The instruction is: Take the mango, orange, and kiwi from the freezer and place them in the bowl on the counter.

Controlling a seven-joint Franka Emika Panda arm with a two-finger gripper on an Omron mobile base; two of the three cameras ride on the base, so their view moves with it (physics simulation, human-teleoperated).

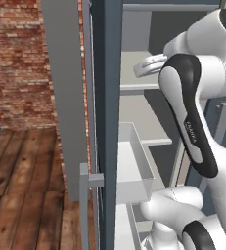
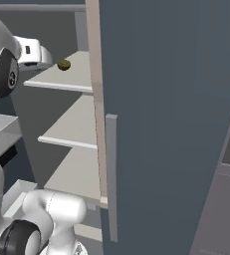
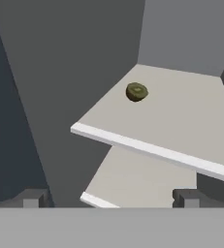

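Note:
The freezer [image 2: 171, 124] stands open, its pale grey shelves [image 3: 181, 121] facing me. A small brown-green kiwi [image 3: 136, 91] lies alone on the upper shelf, towards its back left corner in the hand view, and it is also seen on that shelf as the kiwi [image 2: 63, 64] in the right base view. My gripper [image 3: 109, 198] is open with nothing between its fingers. It hovers in front of the shelf's front edge, short of the kiwi and a little above it. The hand [image 1: 148, 66] reaches into the upper compartment. The mango, orange, bowl and counter are out of view.
White bins are mounted on the inside of the open freezer door, beside my arm. The freezer's dark door frame [image 1: 107, 97] stands to the left, the long door with its bar handle [image 2: 111, 174] to the right. A brick wall [image 1: 16, 58] and wooden floor lie beyond.

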